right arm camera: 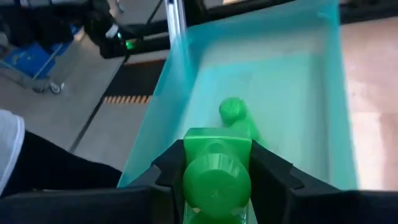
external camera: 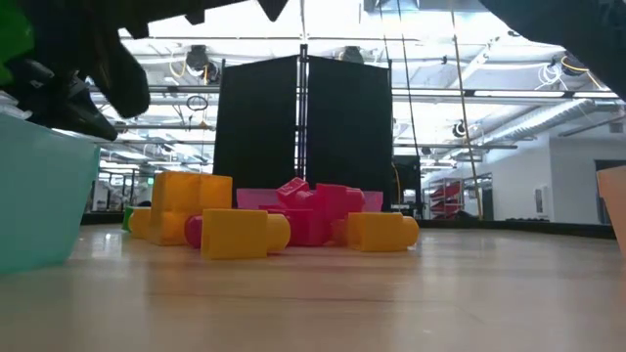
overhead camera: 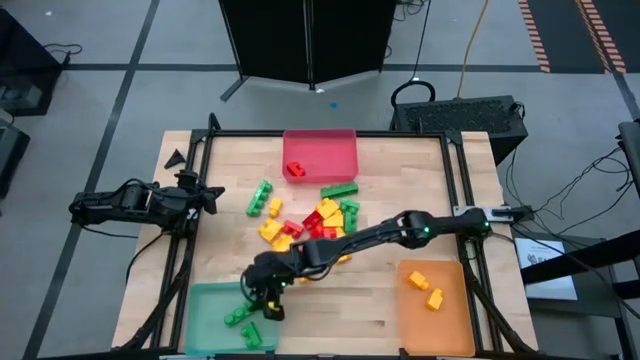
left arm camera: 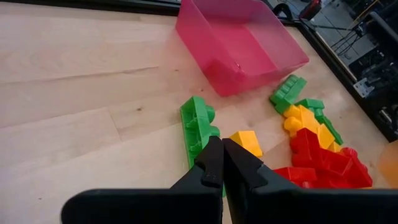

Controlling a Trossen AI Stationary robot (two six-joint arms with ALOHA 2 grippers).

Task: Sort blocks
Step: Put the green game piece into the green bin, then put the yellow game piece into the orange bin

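Observation:
My right gripper [overhead camera: 264,300] reaches across the table and hangs over the green tray [overhead camera: 200,335] at the near left corner, shut on a green block [right arm camera: 216,175]. More green blocks [overhead camera: 240,316] lie in that tray, and one [right arm camera: 233,112] shows below the held block. A pile of red, green and yellow blocks [overhead camera: 320,220] rests on the table's middle. My left gripper [left arm camera: 222,158] is shut and waits at the left edge, pointing toward a long green block [left arm camera: 198,124]. My right gripper pinches the green block between its two fingers [right arm camera: 168,171], one on each of its side faces [right arm camera: 193,140], with a round stud facing the wrist camera. The fingers come from above, pointing down toward the tray. The block is lifted clear above the green tray's floor.
A red tray [overhead camera: 320,150] at the far edge holds one red block [overhead camera: 295,170]. An orange tray [overhead camera: 450,320] at the near right holds two orange blocks [overhead camera: 425,290]. One green block lies left of the pile. Bare wood lies between the pile and the near edge.

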